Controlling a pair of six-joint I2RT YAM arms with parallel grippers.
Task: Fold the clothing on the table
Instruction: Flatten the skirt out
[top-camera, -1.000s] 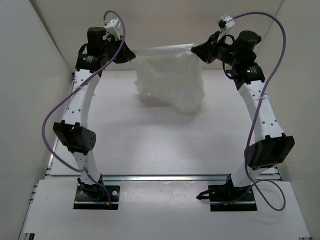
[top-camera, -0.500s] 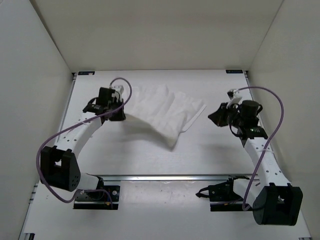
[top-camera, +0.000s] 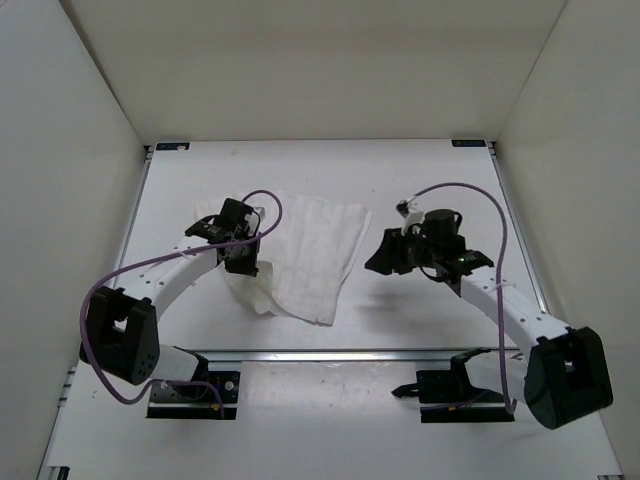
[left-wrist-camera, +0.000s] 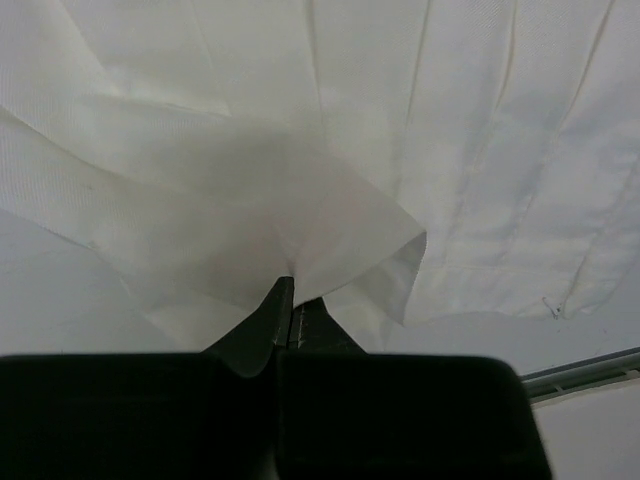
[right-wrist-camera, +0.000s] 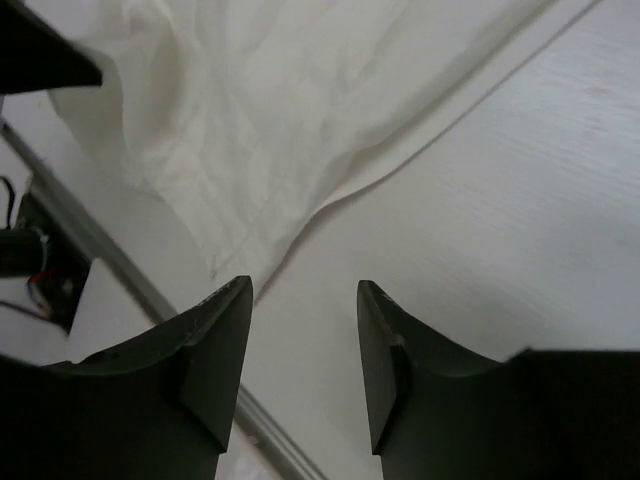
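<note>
Left tool (left-wrist-camera: 290, 300), clamped on the clothing (top-camera: 318, 250), should lay its corner flat (no bunching); right tool (right-wrist-camera: 305, 290), jaws apart, holds nothing.

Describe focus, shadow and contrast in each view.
Top external: even light, sharp, white clothing faint against white table. Left wrist: left hand a dark blur, grey shadow on the clothing above it. Right wrist: right hand dark and underexposed.

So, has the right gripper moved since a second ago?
Yes. The right gripper has come from by the back wall toward the near metal rail, releasing the clothing.
</note>
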